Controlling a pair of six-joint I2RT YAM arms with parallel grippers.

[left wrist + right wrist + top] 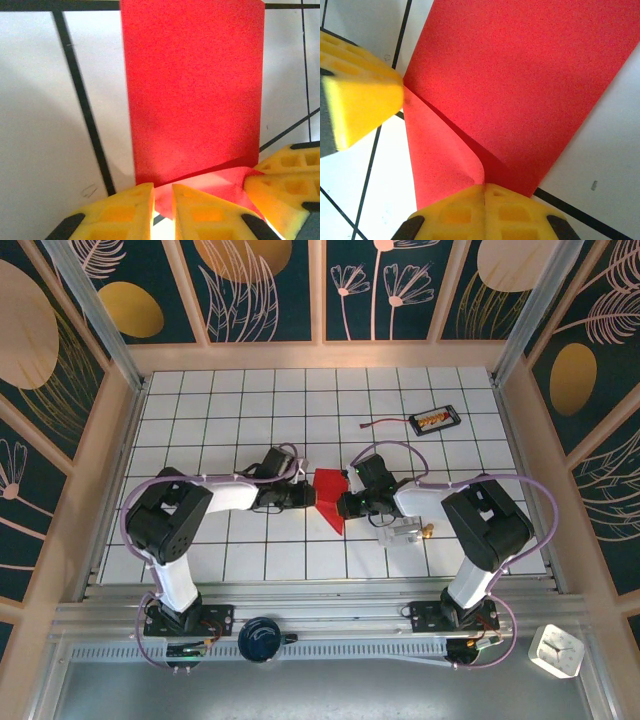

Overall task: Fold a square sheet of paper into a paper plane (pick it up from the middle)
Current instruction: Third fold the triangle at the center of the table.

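Left gripper (306, 496) is part open and right gripper (345, 506) clamps the red paper's (328, 486) edge amid bare tiles (250, 430).

Under the left tool (163, 200) the white tabletop (45, 125) is bright, almost washed out, and its black line (82, 100) is a little smeared. The red sheet of paper (195, 90) looks grainy, and just ahead of this tool's tips a pale warm patch of light lies on it. Just above the right tool (485, 192) a dark shadow sits in the paper's fold. The yellow finger (360, 95) of the other tool, to its left, is out of focus. From above, light is even, shadows under the arms (225, 495) are faint, and the frame posts (95, 310) lean outward at the edges.
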